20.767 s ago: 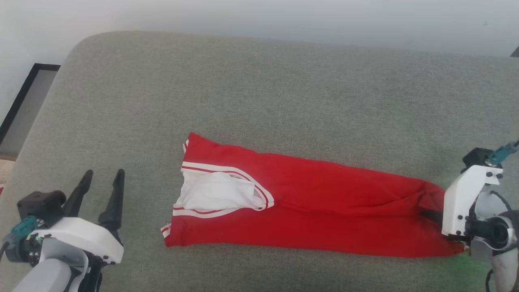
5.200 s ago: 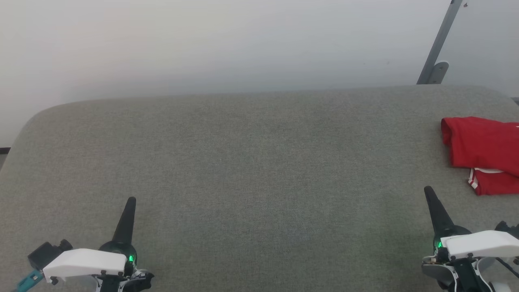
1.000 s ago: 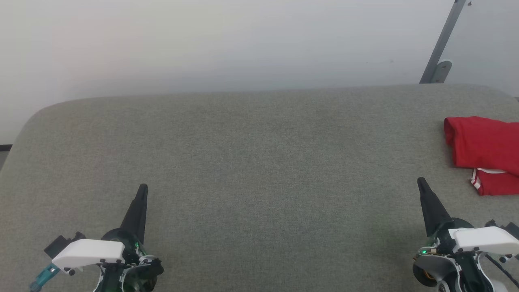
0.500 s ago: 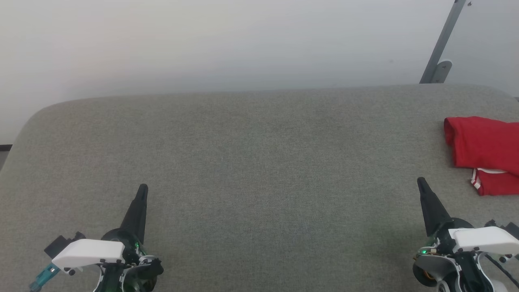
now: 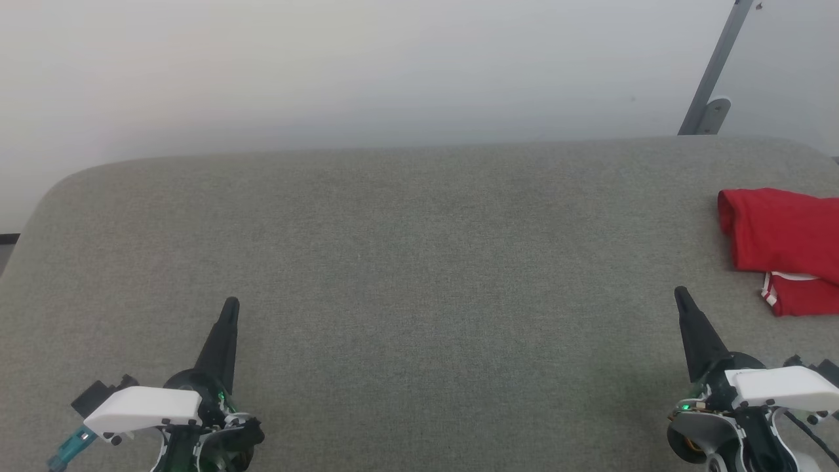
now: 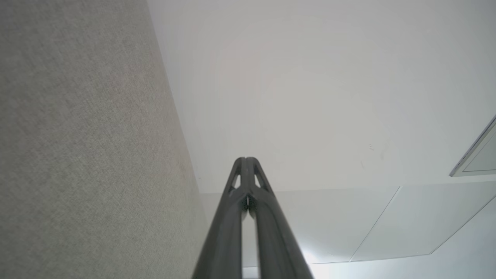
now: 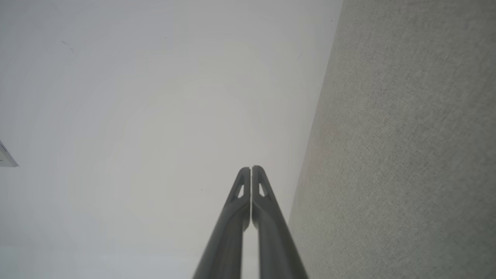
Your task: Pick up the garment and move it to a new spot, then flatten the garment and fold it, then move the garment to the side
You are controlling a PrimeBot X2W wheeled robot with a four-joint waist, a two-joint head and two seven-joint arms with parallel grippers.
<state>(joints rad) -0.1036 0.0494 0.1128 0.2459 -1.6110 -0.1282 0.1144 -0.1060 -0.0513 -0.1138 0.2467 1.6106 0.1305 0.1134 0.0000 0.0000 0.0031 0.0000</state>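
The folded red jersey lies at the right side of the grey bench, both arms' jaws pressed together and empty, so the task looks complete.

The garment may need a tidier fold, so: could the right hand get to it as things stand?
Probably yes: the garment lies just beyond the right hand, with open grey surface between them.

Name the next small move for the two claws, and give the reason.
Probably no more than parking both arms at rest. The garment lies folded at the far right of the grey surface, apart from the right claw. That claw and the left claw are both shut on nothing, so moving, folding and setting aside all look done.
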